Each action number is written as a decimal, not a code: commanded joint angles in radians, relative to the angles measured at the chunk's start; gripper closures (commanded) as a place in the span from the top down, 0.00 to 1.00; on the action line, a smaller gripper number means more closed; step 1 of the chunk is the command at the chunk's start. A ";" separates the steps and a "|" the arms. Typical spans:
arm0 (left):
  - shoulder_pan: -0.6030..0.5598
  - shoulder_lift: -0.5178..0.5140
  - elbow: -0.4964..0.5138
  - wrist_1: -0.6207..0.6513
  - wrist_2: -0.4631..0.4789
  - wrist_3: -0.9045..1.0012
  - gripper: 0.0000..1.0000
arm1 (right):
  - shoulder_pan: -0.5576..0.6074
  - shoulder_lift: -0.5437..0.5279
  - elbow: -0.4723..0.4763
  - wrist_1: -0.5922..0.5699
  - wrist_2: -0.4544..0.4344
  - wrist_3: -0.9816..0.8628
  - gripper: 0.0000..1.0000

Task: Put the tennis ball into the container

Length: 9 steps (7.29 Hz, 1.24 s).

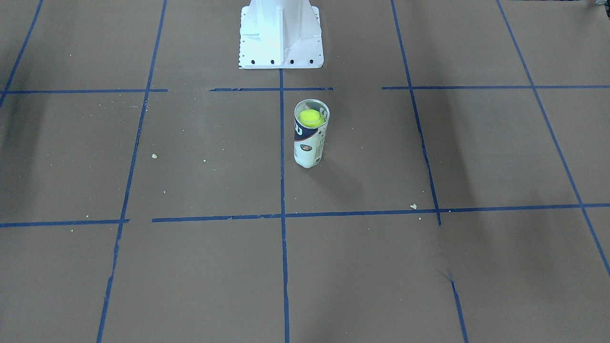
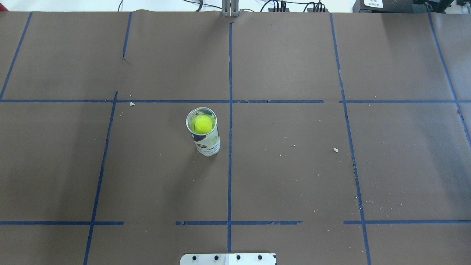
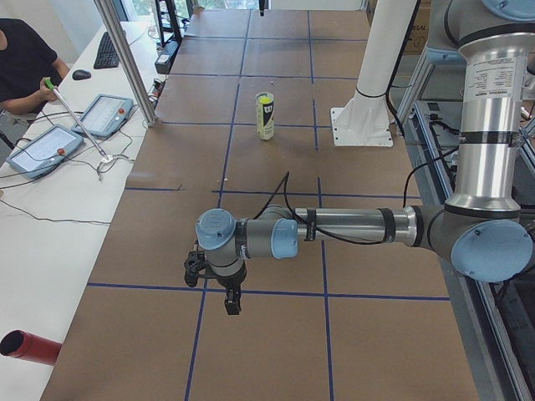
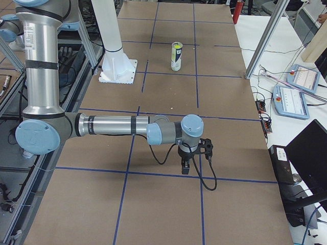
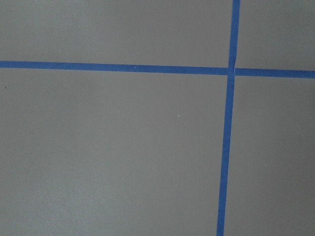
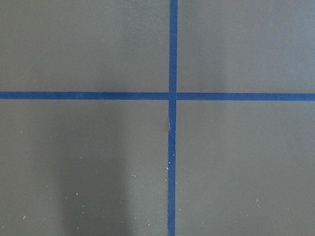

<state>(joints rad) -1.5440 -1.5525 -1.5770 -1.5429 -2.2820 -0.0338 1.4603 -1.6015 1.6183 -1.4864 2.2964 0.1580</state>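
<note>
Near the middle of the bench (image 1: 190, 166), just to the robot's left of the center tape line, the container (image 1: 310, 143) stands upright with its top open. The tennis ball (image 1: 310, 117) sits inside it, up near the rim. Both arms are stretched out low over the bench ends, well apart from the tube. The left gripper (image 3: 232, 301) and right gripper (image 4: 185, 166) point down, but honestly I can't tell if the fingers are apart or together, since they only show from the side.

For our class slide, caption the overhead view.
The tennis ball sits inside the upright container on the blue-taped table.
</note>
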 commanded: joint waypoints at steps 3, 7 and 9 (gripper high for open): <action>0.001 0.000 -0.008 0.000 -0.024 0.000 1.00 | 0.000 0.000 0.000 0.000 0.000 0.000 1.00; 0.001 -0.003 -0.001 -0.009 -0.024 0.000 1.00 | 0.000 0.000 0.000 0.000 0.000 0.000 1.00; 0.001 -0.003 -0.005 -0.011 -0.063 0.000 1.00 | 0.000 0.000 0.000 0.000 0.000 0.000 1.00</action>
<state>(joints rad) -1.5432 -1.5552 -1.5804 -1.5525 -2.3229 -0.0336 1.4601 -1.6015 1.6183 -1.4864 2.2964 0.1580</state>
